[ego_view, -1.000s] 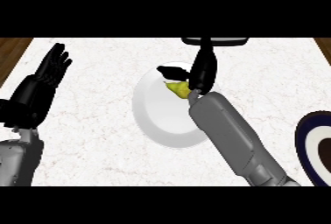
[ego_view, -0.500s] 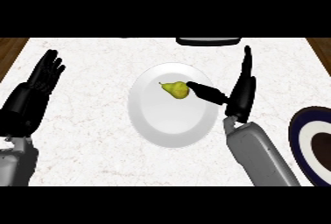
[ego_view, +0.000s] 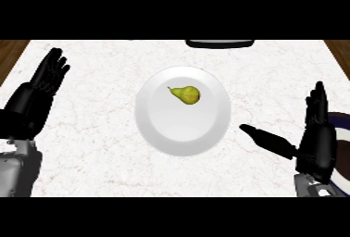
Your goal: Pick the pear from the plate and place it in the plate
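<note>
One marble counter (ego_view: 103,152), one white plate (ego_view: 179,134) and, on the plate's upper half, a small yellow-green pear (ego_view: 186,95) (likely light, smooth, best gripped round its broad base). Right hand (ego_view: 315,143) stands beside the plate, fingers straight, thumb splayed, holding nothing; left hand (ego_view: 40,95) rests open at the left edge.

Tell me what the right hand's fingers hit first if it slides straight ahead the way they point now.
Probably nothing: the right hand points its fingers toward the counter's far edge, passing right of the white plate. Only bare counter shows along that line, though height is unclear.
</note>
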